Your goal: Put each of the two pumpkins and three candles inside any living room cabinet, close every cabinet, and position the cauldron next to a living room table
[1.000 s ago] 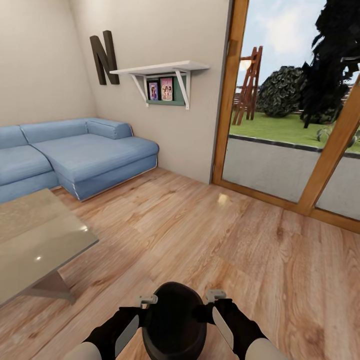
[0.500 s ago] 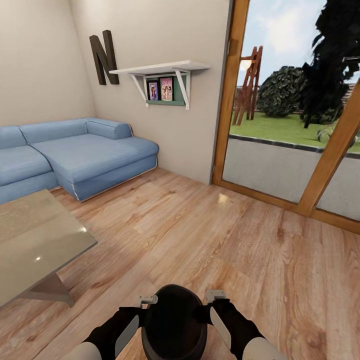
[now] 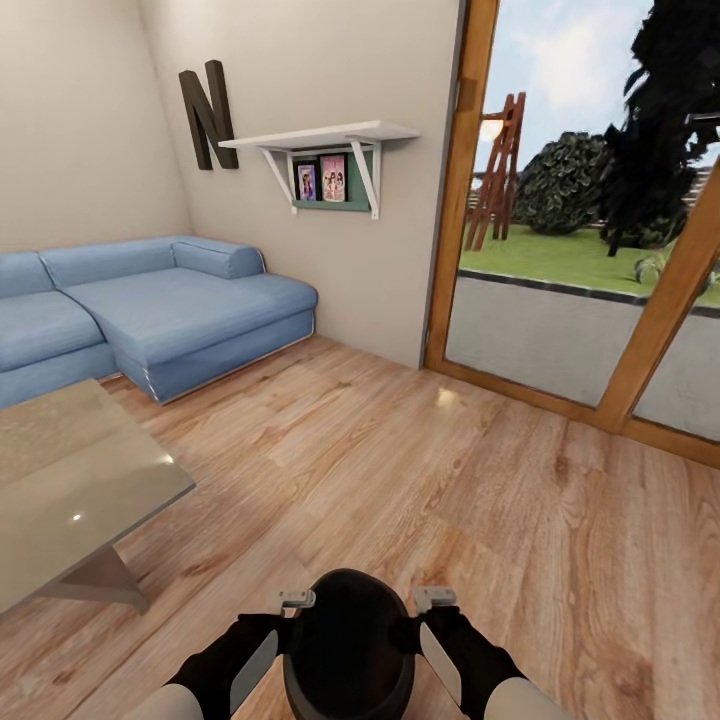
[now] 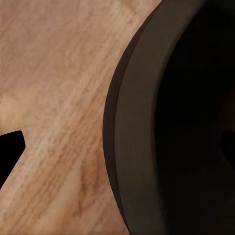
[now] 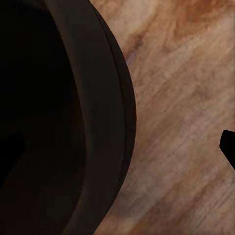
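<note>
- Left gripper (image 3: 292, 612): positioned at the left flank of the cauldron (image 3: 348, 645), at rim height; one pale fingertip (image 3: 296, 599) shows just outside the rim, the other is not distinguishable
- Left gripper state: cannot be determined; the left wrist view shows one dark finger tip (image 4: 9, 152) well outside the cauldron rim (image 4: 128, 147) and a faint dark shape inside the mouth, but contact with the wall is not resolved
- Right gripper (image 3: 428, 612): positioned at the right flank of the cauldron, mirrored to the left; one pale fingertip (image 3: 435, 598) shows just outside the rim
- Right gripper state: cannot be determined; the right wrist view shows one dark finger tip (image 5: 228, 147) out over the floor, apart from the cauldron wall (image 5: 100, 122)
- Cauldron: matte black, round-bellied, mouth facing up, located between the two grippers at the lower centre of the head view, directly ahead of the robot
- Floor (image 3: 420, 480): light wood planks, visible beneath and around the cauldron in both wrist views
- Coffee table (image 3: 70, 490): glossy grey top on an angled slab leg, to the left of the cauldron and apart from it, with bare floor between
- Corner sofa (image 3: 150, 310): blue, beyond the table against the far wall
- Wall fittings: dark letter N (image 3: 208, 113) and a white bracket shelf (image 3: 320, 137) with small pictures under it
- Glazed door (image 3: 590, 230): wood-framed, at right, with lawn and shrubs beyond
</note>
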